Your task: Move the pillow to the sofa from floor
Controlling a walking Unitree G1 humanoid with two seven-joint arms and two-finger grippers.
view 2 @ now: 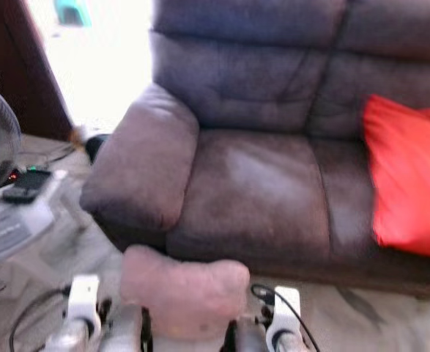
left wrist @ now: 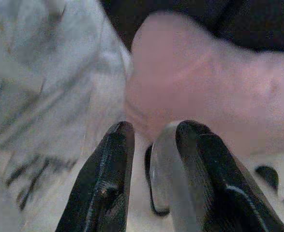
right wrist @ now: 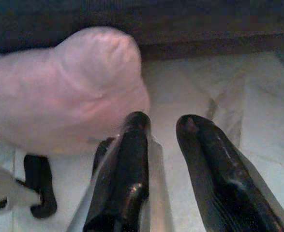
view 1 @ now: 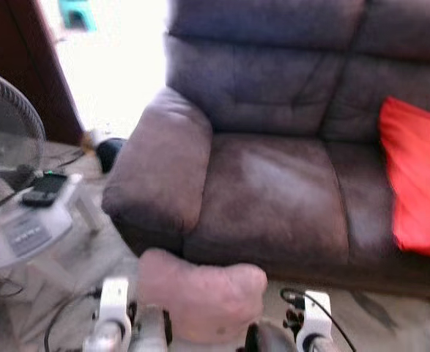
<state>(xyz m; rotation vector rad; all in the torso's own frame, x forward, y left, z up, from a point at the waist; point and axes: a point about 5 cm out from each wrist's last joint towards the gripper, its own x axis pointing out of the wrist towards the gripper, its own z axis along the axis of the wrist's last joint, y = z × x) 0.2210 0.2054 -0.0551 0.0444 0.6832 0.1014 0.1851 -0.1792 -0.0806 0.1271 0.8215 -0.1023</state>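
Halfway, I judge: the soft pale-pink fabric pillow (view 1: 200,293) sits loose between left end effector (left wrist: 151,137) and right end effector (right wrist: 163,125), both spread, brown suede sofa (view 1: 273,191) at twelve o'clock.

I have both arms low at the bottom of the head views, wrists side by side and reaching forward; the left gripper (left wrist: 151,133) points ahead with its two black fingers (left wrist: 108,179) parted by a narrow gap, tips close against the pillow (left wrist: 204,82); the right gripper (right wrist: 163,123) mirrors it, fingers (right wrist: 127,164) spread a little, the inner tip just beside the pillow's other end; nothing sits between either pair of fingers; white wrist housings flank the pillow.
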